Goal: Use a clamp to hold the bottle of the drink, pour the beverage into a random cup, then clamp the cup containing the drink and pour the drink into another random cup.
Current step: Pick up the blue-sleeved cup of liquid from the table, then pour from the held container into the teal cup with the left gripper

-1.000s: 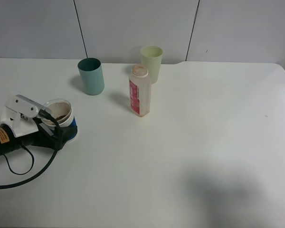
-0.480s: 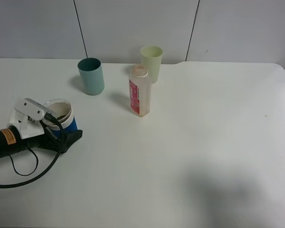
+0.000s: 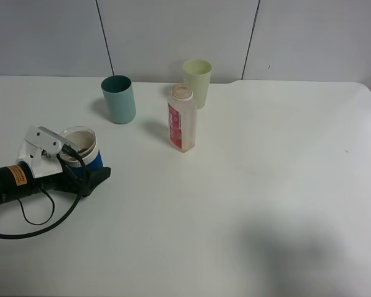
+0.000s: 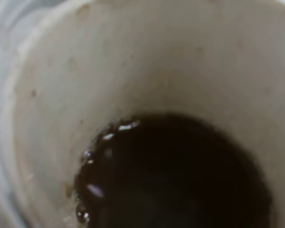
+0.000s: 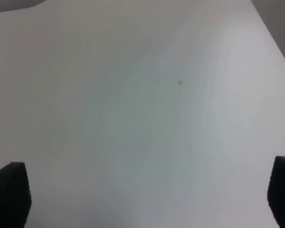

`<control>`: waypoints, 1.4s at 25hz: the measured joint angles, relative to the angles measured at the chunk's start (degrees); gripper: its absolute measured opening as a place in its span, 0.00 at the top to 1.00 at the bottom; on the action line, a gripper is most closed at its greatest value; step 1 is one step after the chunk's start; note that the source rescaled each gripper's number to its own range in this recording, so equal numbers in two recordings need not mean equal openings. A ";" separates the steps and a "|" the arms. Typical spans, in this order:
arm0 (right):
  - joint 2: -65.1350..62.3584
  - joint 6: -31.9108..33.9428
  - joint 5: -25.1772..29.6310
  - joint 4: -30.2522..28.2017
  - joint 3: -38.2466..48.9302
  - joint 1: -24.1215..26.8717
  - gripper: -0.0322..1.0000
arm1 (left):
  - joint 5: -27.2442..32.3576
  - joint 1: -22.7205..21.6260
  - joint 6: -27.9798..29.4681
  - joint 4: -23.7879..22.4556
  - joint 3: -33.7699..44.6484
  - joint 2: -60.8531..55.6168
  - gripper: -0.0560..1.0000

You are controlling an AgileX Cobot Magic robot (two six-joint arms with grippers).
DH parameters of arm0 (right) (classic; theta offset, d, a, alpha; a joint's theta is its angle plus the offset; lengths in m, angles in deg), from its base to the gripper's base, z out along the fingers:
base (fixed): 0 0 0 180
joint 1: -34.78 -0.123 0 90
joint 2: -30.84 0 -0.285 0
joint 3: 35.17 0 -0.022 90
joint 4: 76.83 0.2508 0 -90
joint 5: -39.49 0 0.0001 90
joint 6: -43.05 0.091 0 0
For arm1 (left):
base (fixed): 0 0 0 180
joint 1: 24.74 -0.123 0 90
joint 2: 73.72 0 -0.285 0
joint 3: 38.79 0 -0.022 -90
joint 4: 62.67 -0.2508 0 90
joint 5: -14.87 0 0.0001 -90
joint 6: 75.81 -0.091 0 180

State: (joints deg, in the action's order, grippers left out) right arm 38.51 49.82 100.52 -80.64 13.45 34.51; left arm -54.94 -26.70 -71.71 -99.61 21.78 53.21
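Taking the far wall as twelve o'clock, the clamp [image 3: 90, 166] lies low at about nine o'clock on the white table [image 3: 266, 185], with its black jaws on either side of the blue-sleeved cup [image 3: 81, 137]. The near jaw looks to rest against the blue sleeve, but the far one is hidden behind the cup. I cannot tell whether the pincer truly grips the cup or only brackets it. The blurred left wrist view shows only the cup's pale inner wall and the dark brown beverage [image 4: 180, 175] pooled at the bottom. The bottle [image 3: 182, 120] stands upright near twelve, with the teal cup [image 3: 119, 99] at its ten and the pale green cup [image 3: 198, 80] just behind at its one. The right gripper [image 5: 145, 194] appears only in its own wrist view. Its black fingertips [image 5: 9, 192] are cut off at the edges and spread wide over bare table.
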 joint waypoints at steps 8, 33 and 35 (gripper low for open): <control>0.00 0.00 0.00 0.00 0.00 0.00 0.00 | 0.00 0.00 0.00 -0.43 0.00 0.03 0.94; 0.00 0.00 0.00 0.00 0.00 0.00 0.00 | 0.88 0.00 0.18 7.78 0.00 -8.75 0.94; 0.00 0.00 0.00 0.00 0.00 0.00 0.00 | 0.88 0.00 -0.29 9.17 0.00 -8.80 0.94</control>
State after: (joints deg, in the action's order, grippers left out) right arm 38.51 49.82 100.52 -80.64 13.45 34.51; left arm -54.06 -26.70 -72.00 -90.44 21.78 44.41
